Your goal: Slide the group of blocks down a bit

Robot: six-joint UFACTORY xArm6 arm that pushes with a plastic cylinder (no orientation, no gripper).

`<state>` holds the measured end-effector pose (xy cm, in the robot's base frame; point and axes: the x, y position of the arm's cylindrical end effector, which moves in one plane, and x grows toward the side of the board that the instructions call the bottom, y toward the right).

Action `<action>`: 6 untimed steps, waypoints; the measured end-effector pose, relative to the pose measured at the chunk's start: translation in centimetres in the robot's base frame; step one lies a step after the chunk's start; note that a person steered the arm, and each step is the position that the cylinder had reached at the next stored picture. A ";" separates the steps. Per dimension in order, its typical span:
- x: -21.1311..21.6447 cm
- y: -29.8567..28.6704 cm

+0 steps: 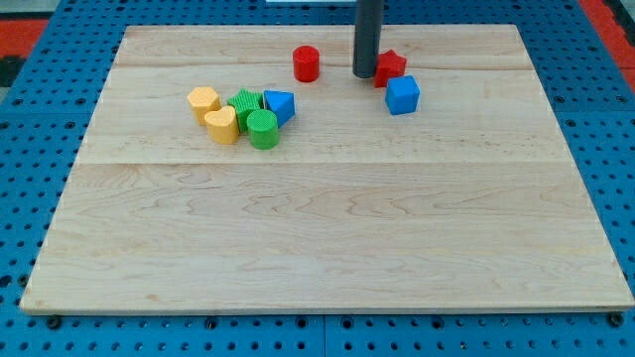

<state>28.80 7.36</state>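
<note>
A tight cluster sits at the board's upper left: a yellow hexagon point(202, 100), a yellow heart point(222, 125), a green star point(245, 103), a green cylinder point(263, 129) and a blue triangle point(280, 104), all touching or nearly so. A red cylinder point(307, 63) stands alone near the top. A red star point(390, 66) and a blue cube point(402, 95) sit together at the upper right. My tip point(365, 75) rests on the board just left of the red star, touching or almost touching it, right of the red cylinder.
The wooden board point(327, 238) lies on a blue pegboard table point(615, 149). The rod comes down from the view's top edge.
</note>
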 end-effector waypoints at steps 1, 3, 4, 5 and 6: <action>0.0 1.8; 0.5 -7.8; 2.7 -12.3; 4.9 -14.1; 5.2 -15.2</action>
